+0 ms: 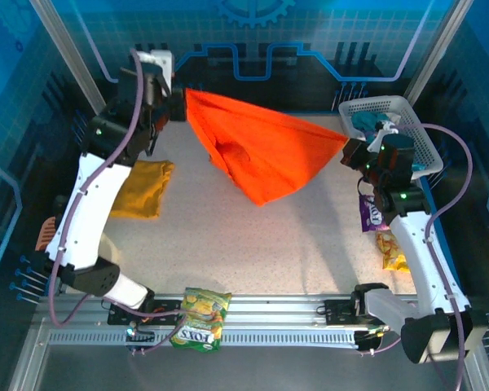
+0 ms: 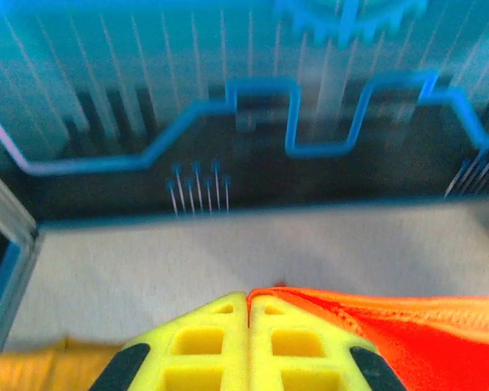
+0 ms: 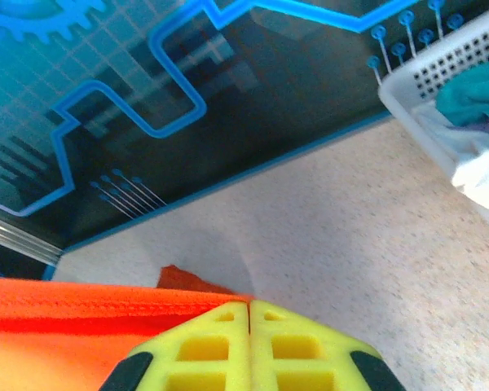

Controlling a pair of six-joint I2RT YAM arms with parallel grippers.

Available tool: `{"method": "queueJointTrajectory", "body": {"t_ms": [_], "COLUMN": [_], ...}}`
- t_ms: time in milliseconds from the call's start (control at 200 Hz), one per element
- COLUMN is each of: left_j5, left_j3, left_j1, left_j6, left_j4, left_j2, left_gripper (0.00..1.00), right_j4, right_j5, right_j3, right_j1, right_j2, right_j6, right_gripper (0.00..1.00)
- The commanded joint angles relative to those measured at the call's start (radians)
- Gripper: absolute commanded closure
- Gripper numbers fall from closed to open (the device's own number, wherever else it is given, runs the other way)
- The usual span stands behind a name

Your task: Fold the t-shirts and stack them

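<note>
White perforated plastic basket (image 1: 376,103), upper right, holds teal and white cloths (image 1: 363,121). Left end effector (image 1: 182,104) and right end effector (image 1: 348,151) clamp bright orange cloth t-shirt (image 1: 261,155).

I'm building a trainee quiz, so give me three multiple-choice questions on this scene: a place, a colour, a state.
1. Where is the mustard-yellow shirt? A) on the table by the left arm; B) hanging in the air; C) over the near rail.
2. What colour is the basket at the far right? A) red; B) white; C) black.
3. How are the left tool and right tool? A) both open; B) one open; C) both shut on the orange shirt.
Answers: 1A, it lies folded there; 2B, its mesh walls are white; 3C, each wrist view shows fingers closed together at orange cloth.
</note>
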Motion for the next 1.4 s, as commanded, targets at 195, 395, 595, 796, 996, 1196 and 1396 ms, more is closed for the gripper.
{"method": "queueJointTrajectory", "body": {"t_ms": [195, 395, 595, 796, 996, 1196, 1396], "left_j5": [-0.076, -0.104, -0.011, 0.065, 0.103, 0.196, 0.194], "left_j3": [0.232, -0.022, 0.063, 0.081, 0.009, -0.299, -0.305], "left_j1": [-0.002, -0.019, -0.023, -0.082, -0.204, -0.353, -0.45], "left_j6": [0.097, 0.15, 0.084, 0.039, -0.003, -0.146, -0.151], "left_j4": [-0.052, 0.167, 0.109, 0.113, 0.098, 0.245, 0.099], "left_j2": [0.027, -0.105, 0.021, 0.124, 0.207, 0.227, 0.351], "left_gripper": [1.0, 0.98, 0.97, 0.96, 0.94, 0.86, 0.17], "right_j4": [0.15, 0.114, -0.058, -0.209, -0.277, -0.251, -0.225], "right_j5": [-0.172, -0.094, 0.08, 0.1, 0.111, 0.041, -0.055], "right_j3": [0.044, -0.038, -0.106, -0.152, -0.174, -0.212, -0.219], "right_j1": [0.08, 0.107, 0.08, -0.031, -0.161, -0.268, -0.267], "right_j2": [0.009, -0.059, -0.131, -0.135, -0.069, 0.019, 0.065], "right_j6": [-0.03, -0.072, -0.058, -0.053, -0.078, -0.081, -0.09], "right_gripper": [1.0, 1.0, 1.0, 1.0, 1.0, 0.62, 0.12]}}
